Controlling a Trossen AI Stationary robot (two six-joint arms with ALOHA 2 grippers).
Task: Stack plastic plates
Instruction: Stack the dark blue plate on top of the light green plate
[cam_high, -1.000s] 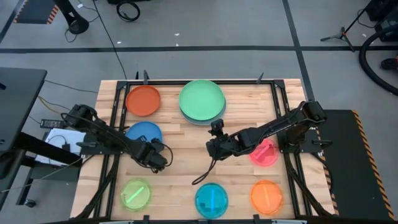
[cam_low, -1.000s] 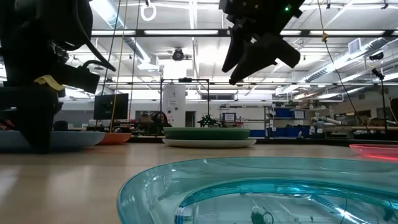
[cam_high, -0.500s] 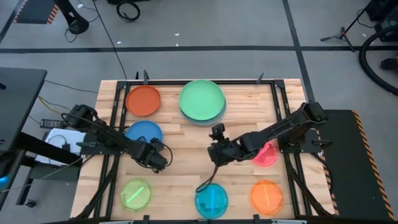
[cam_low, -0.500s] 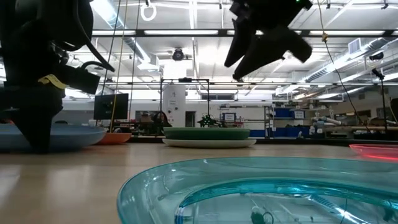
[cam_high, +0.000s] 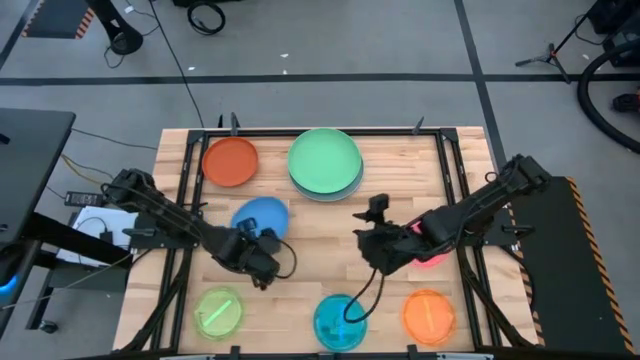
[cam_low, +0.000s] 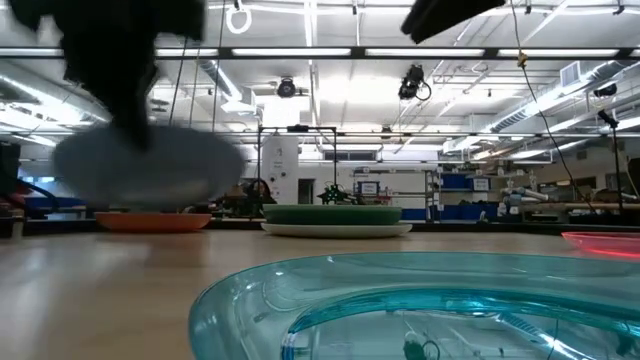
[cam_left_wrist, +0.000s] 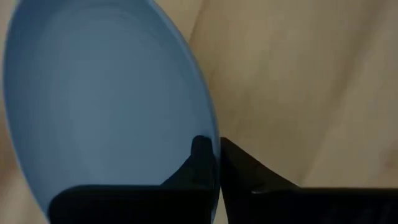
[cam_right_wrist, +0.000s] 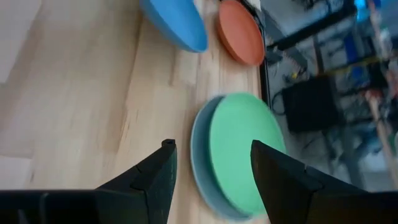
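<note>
My left gripper (cam_high: 262, 240) is shut on the medium blue plate (cam_high: 260, 216), which hangs tilted above the table's left middle and shows blurred in the low view (cam_low: 150, 165). My right gripper (cam_high: 368, 250) hovers open and holds nothing, right of centre, between the pink-red plate (cam_high: 432, 250) and the cyan plate (cam_high: 340, 320). A light green plate (cam_high: 325, 160) lies on a light blue one at the far middle. The orange-red plate (cam_high: 231, 161) lies flat at the far left. My left gripper pinches the blue plate's rim (cam_left_wrist: 214, 140) at its near edge, one finger (cam_left_wrist: 200, 155) on the hollow side and the other on the underside. The fingers come from the table's near side. The plate is lifted clear of the table and tilted.
Small translucent plates lie along the near edge: lime (cam_high: 219, 311) at the left, cyan in the middle, orange (cam_high: 429, 316) at the right. A dark frame (cam_high: 440, 140) borders the wooden table (cam_high: 300, 280). Bare wood lies at the centre.
My left gripper has shut on the blue plate's near rim and raised it. The plate has left the table, tipped and shifted toward the right. My right gripper, still open, has risen and moved toward the right and near edges.
</note>
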